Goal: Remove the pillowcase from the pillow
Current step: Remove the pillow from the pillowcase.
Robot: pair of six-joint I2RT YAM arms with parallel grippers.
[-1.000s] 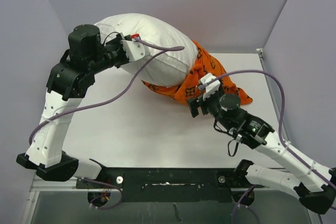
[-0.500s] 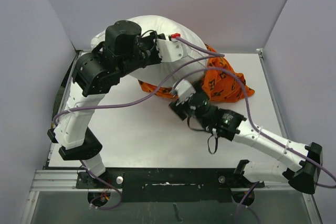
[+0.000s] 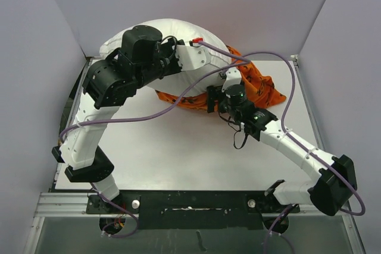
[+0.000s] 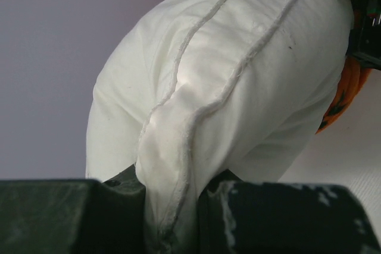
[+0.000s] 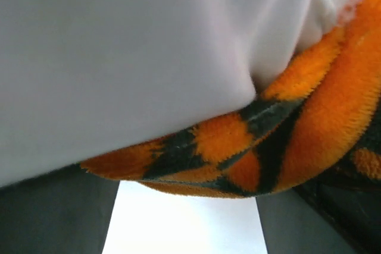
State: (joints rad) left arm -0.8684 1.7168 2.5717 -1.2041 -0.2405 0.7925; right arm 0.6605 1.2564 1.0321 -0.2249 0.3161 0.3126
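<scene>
Your pillow (image 3: 181, 28) lies long-axis left-to-right at the far edge of the table (image 3: 178, 147), pillowcase (image 3: 265, 87) bunched on its right end; left gripper (image 4: 172, 206) pinches a seamed corner, right gripper (image 5: 187, 224) gapes under the hem.

Ahead, pillow (image 3: 178, 31) and pillowcase (image 3: 262, 84) block the far table (image 3: 178, 153); nearer surface lies open.

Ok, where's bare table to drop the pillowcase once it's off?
Bare table lies in the near middle, between the left arm and right arm. The far side is crowded: pillow, pillowcase, left gripper and right gripper bunch there.
</scene>
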